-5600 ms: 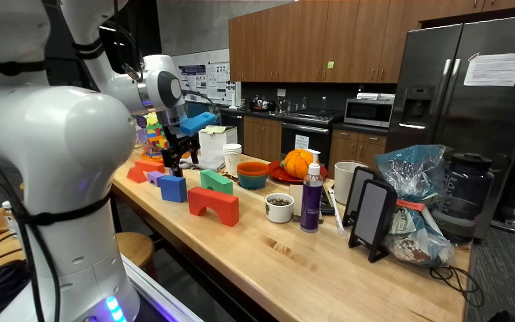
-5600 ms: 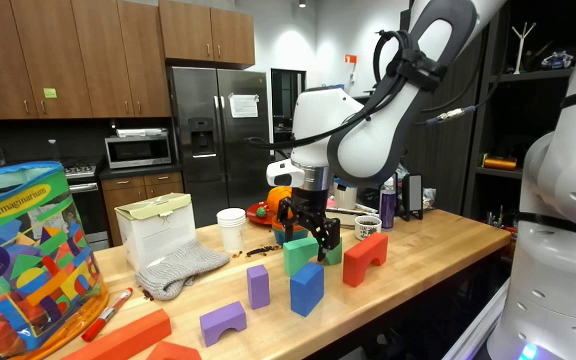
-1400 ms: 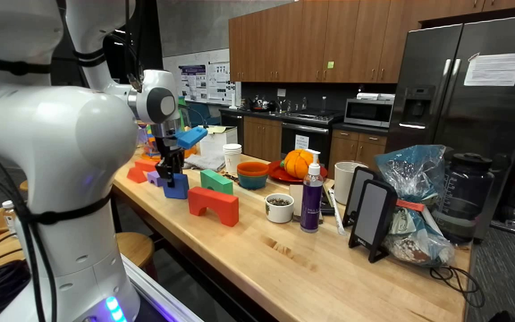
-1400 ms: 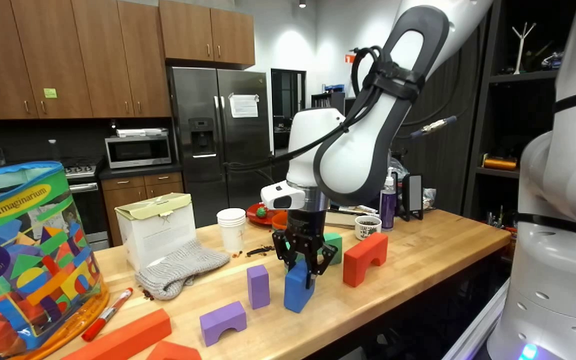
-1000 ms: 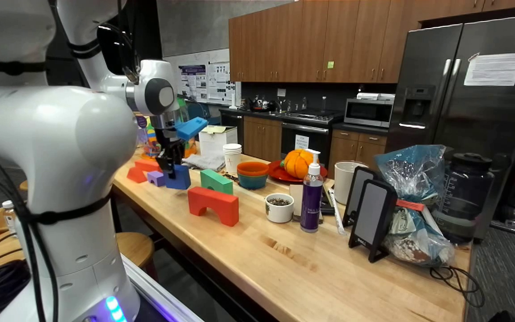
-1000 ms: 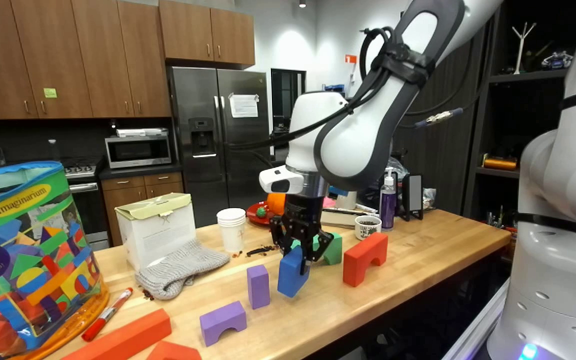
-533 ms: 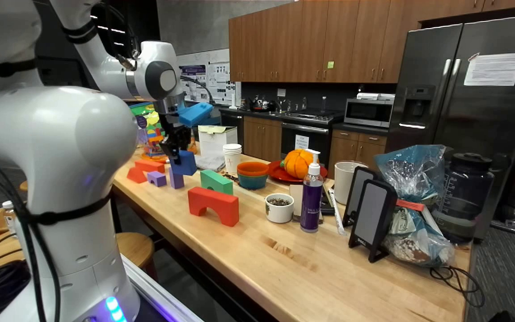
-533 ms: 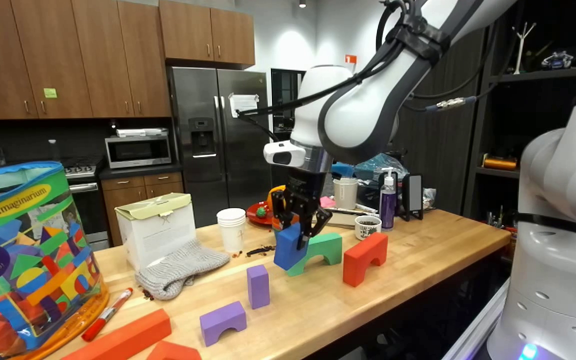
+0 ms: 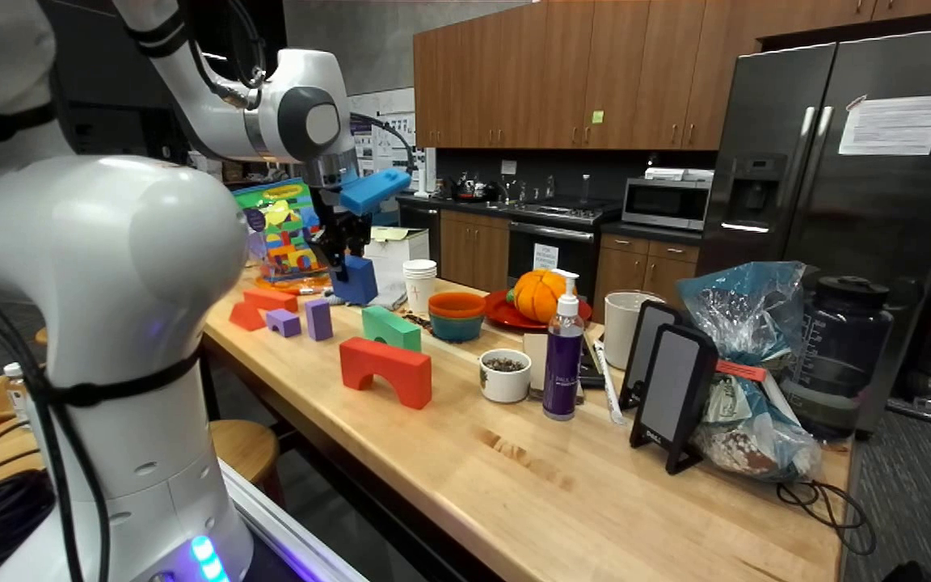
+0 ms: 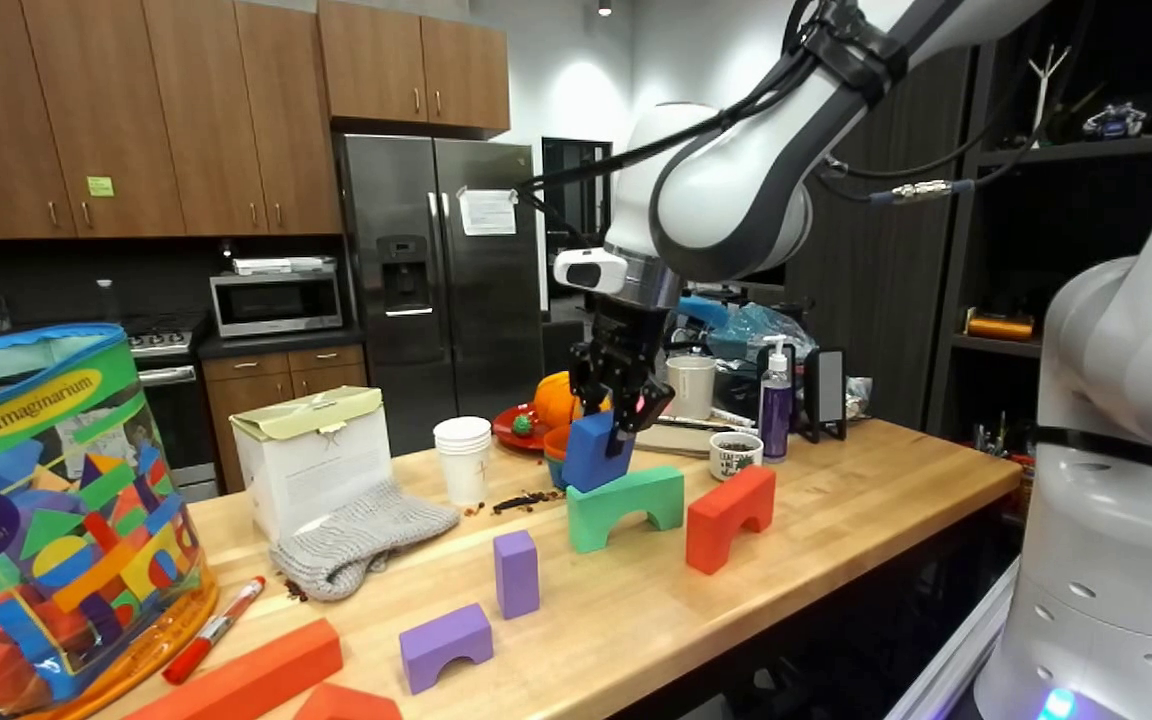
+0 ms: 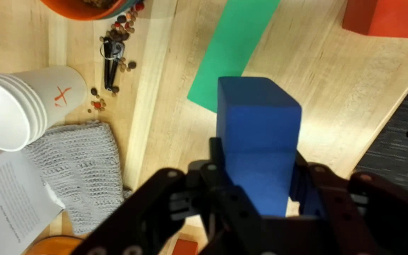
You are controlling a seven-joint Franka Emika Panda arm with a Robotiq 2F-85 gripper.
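My gripper [image 11: 257, 152] is shut on a blue block [image 11: 260, 127], one finger against each side. In both exterior views the block [image 9: 355, 281] [image 10: 594, 452] hangs tilted above the tabletop. A green arch block [image 10: 626, 500] stands on the table below it; in the wrist view the blue block covers part of the arch's end. Beside the green arch stands a red arch block [image 10: 731, 515]. An upright purple block [image 10: 516, 573] and a small purple arch [image 10: 446, 645] are nearer the table's front in that exterior view.
Stacked bowls [image 9: 457, 315], paper cups [image 10: 463, 460], a grey knit cloth [image 10: 366, 535] and a white box [image 10: 316, 460] stand around the blocks. A small white pot [image 9: 505, 376] and a purple bottle [image 9: 564, 356] are farther along. A bag of blocks [image 10: 56, 520] stands at one end.
Over these frames the gripper has come down, shut on the blue block and lifted it off the table. In the last second both have risen further, uncovering the upright purple block and green arch.
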